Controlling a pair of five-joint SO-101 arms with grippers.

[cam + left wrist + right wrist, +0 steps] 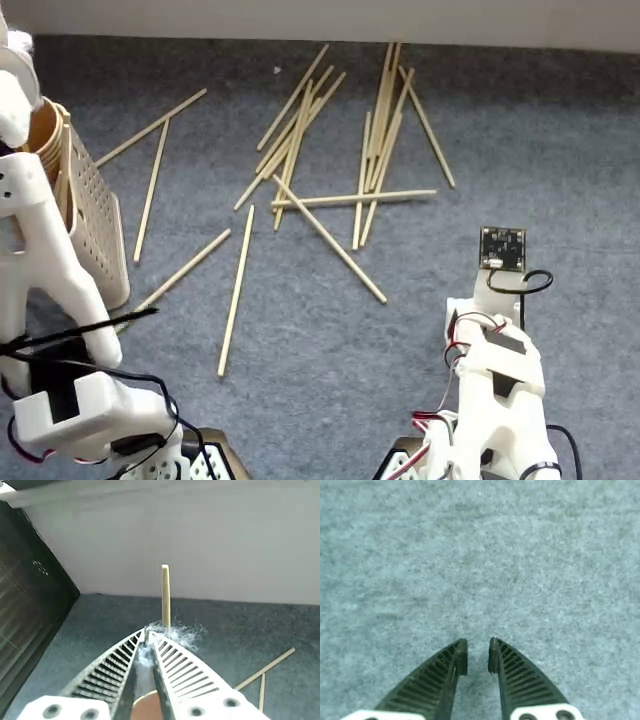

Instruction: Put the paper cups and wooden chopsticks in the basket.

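Note:
Many wooden chopsticks (330,150) lie scattered over the grey carpet, with two more (236,290) nearer the front. A white perforated basket (100,230) stands at the left with a brown paper cup (45,130) and some chopsticks in it. My left arm (40,260) rises over the basket. The white left gripper (148,635) is shut, and one chopstick (165,595) sticks out upright from its tips. My right arm (500,370) is at the front right. Its black gripper (478,655) hangs slightly open just above bare carpet, holding nothing.
A pale wall (210,540) runs along the far edge of the carpet, and a dark panel (25,610) stands beside it. Two loose chopsticks (265,669) lie beyond the left gripper. Bare carpet (560,180) lies at the right.

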